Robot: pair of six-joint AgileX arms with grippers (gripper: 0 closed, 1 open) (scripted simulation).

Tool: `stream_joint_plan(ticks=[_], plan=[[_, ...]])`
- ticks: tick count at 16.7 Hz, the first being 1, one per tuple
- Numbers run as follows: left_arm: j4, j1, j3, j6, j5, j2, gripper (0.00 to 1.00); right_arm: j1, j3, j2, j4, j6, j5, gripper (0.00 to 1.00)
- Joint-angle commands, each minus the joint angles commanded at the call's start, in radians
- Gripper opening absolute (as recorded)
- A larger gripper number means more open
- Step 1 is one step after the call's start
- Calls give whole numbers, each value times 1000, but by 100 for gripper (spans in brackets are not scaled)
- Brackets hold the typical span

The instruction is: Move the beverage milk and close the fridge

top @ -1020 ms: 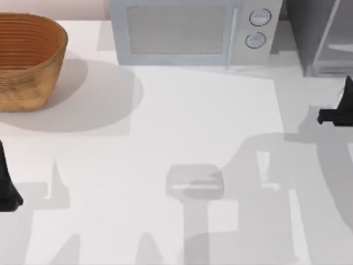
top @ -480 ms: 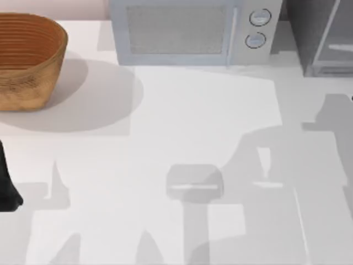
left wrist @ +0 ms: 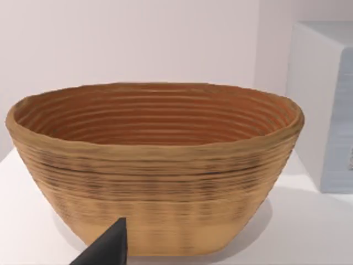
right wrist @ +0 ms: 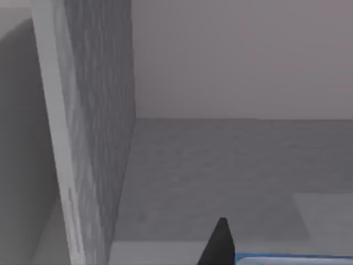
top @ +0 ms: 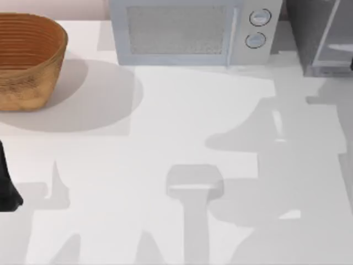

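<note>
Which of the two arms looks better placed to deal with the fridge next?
The right one, probably. Its wrist view looks straight into the fridge past the open door, with a blue-edged thing just below its finger. The left arm sits at the table's left edge, facing the basket.

No text, label, brand, number or sign can be read on the microwave (top: 190, 32), its two knobs (top: 257, 28), the basket (left wrist: 154, 165), the fridge (top: 322, 36) or the worktop (top: 182, 127).
</note>
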Motion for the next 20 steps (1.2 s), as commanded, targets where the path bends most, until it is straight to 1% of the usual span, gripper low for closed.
stream_joint_plan(ticks=[6,9,11,20], plan=[[0,0,0,0,0,0,100,-93,447,312,-203,-19,-105,0],[0,0,0,0,0,0,100,-127,579,408,-281,-24,-142,0],[0,0,0,0,0,0,100,-137,614,436,-306,-26,-154,0],[0,0,0,0,0,0,100,-137,616,438,-308,-26,-155,0]])
